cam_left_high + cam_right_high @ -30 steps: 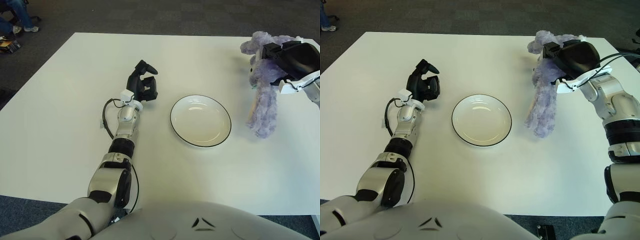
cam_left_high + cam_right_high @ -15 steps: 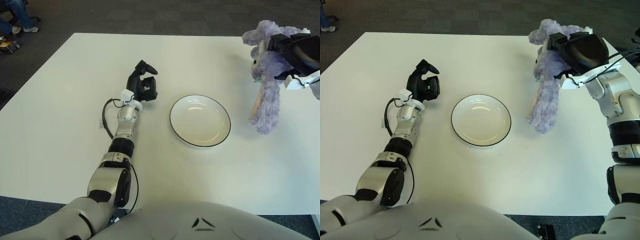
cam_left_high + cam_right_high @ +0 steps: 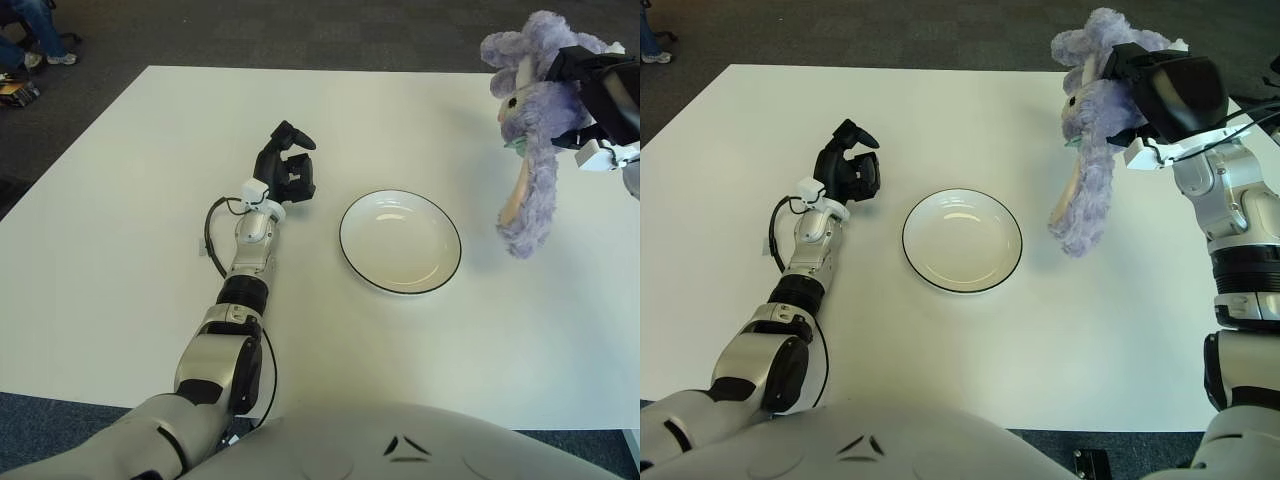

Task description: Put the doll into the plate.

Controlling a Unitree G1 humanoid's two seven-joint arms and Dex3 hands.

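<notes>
Nearest to the robot is the front of the big white flat desk (image 3: 1060,360), and the robot's silver left arm reaches out over it. In the middle of the desk sits the round white plate with a thin black rim (image 3: 962,240). There is nothing in the plate.

Just to the left of the plate shows the black left hand (image 3: 847,172). Its fingers are curled in and it holds nothing. One finger sticks up and bends over at the top. A thin black wire loops beside the wrist of that arm.

Farther back, on the right side, is the black right hand (image 3: 1160,92). It is held up above the desk and is closed tight around the fluffy purple soft toy doll (image 3: 1092,140). The hand grips the doll near its head, and the long body hangs straight down from there. The bottom of the doll looks to be off the desk, with a faint shadow under it. The doll is to the right of the plate and apart from it, so it is not in the plate yet.

Past the far edge of the desk is a dark grey carpet floor (image 3: 940,30). In the far left corner, a person's legs in blue jeans and shoes (image 3: 35,35) show on that floor
</notes>
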